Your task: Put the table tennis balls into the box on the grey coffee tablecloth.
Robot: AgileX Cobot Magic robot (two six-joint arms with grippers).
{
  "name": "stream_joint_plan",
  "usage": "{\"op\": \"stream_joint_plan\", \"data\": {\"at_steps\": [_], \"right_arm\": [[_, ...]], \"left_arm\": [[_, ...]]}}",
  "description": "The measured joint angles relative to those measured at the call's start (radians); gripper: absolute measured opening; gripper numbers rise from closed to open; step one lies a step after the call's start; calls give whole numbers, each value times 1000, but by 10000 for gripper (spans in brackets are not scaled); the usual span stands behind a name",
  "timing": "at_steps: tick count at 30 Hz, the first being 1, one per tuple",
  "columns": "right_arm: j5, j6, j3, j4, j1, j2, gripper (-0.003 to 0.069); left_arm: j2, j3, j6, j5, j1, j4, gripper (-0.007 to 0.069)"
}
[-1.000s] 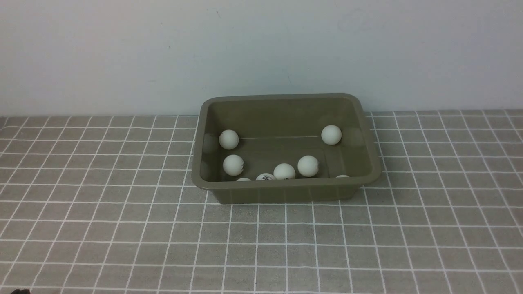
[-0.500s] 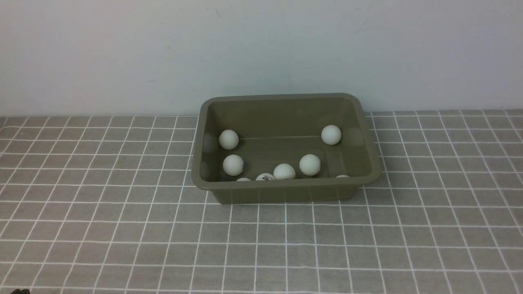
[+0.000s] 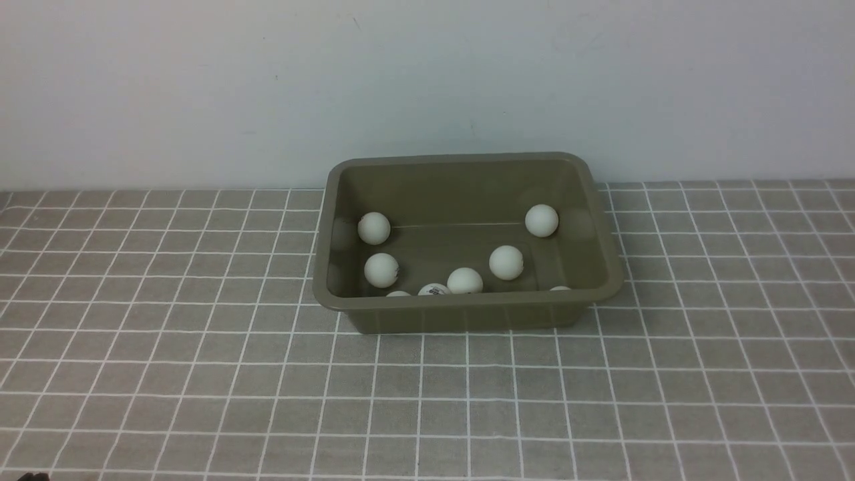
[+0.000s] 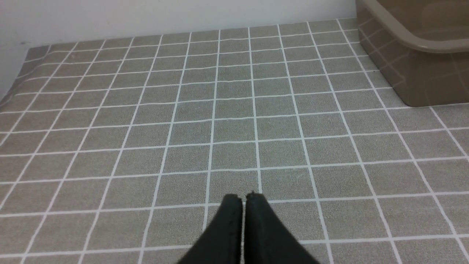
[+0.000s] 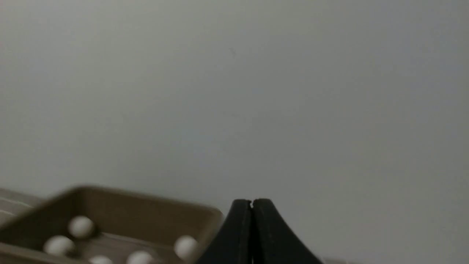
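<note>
The olive-green box (image 3: 467,307) stands on the grey coffee tablecloth (image 3: 200,374) near the back wall. Several white table tennis balls lie inside it, among them one at the far left (image 3: 373,227), one at the far right (image 3: 541,220) and one in the middle (image 3: 505,262); some by the near wall are half hidden. My left gripper (image 4: 243,198) is shut and empty, low over bare cloth, the box's corner (image 4: 414,40) far ahead. My right gripper (image 5: 251,202) is shut and empty, raised, with the blurred box (image 5: 110,200) and its balls beside it. Only the tip of my left gripper shows in the front view, at the bottom left corner.
A plain white wall (image 3: 427,80) rises right behind the box. The cloth's edge (image 4: 22,69) shows in the left wrist view by the wall.
The middle ball in the box has rolled a little towards the far wall. The other balls and the box have stayed put.
</note>
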Motion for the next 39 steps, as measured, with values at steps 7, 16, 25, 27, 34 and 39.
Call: {"op": "stream_joint_plan", "data": {"at_steps": [7,16,25,27,34,39], "right_arm": [[-32,61,299,-14,-169,0,-15],[-26,67,329,-4,-176,1,-15],[-26,67,329,-2,-176,1,-15],[-26,67,329,-1,-176,1,-15],[-26,67,329,-2,-176,1,-15],[-26,67,329,-2,-176,1,-15]], "left_arm": [[0,0,0,2,0,0,-5],[0,-1,0,4,0,0,-5],[0,-1,0,5,0,0,-5],[0,-1,0,5,0,0,-5],[0,-1,0,6,0,0,-5],[0,-1,0,6,0,0,-5]]}}
